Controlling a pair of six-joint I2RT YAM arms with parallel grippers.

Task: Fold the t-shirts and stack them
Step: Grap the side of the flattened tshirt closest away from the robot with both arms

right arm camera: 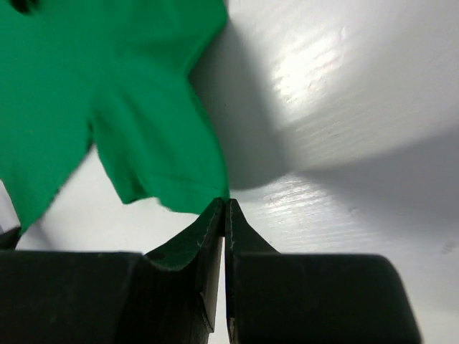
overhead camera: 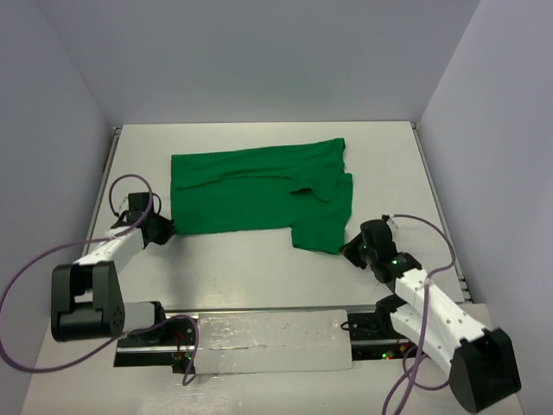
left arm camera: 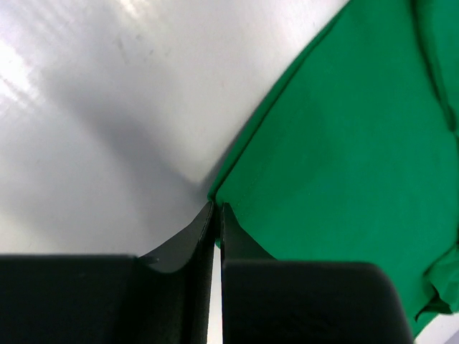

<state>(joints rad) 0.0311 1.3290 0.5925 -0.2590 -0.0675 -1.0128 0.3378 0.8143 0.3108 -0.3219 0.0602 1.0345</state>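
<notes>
With black left gripper (left arm camera: pixel 216 208) and right gripper (right arm camera: pixel 226 204) both pressed together at near corners of the plain bright green cloth t-shirt (overhead camera: pixel 242 194) spread on the white table (overhead camera: pixel 259 264) (cloth caught? cannot tell), lift evenly, keeping the edge taut.

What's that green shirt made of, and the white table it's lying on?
The t-shirt: soft matte cloth, probably a cotton knit; it lies limp and creased, with stitched hems. The table: hard, smooth, white, faintly glossy, perhaps painted or laminated board; light glare shows on it in the wrist views.
</notes>
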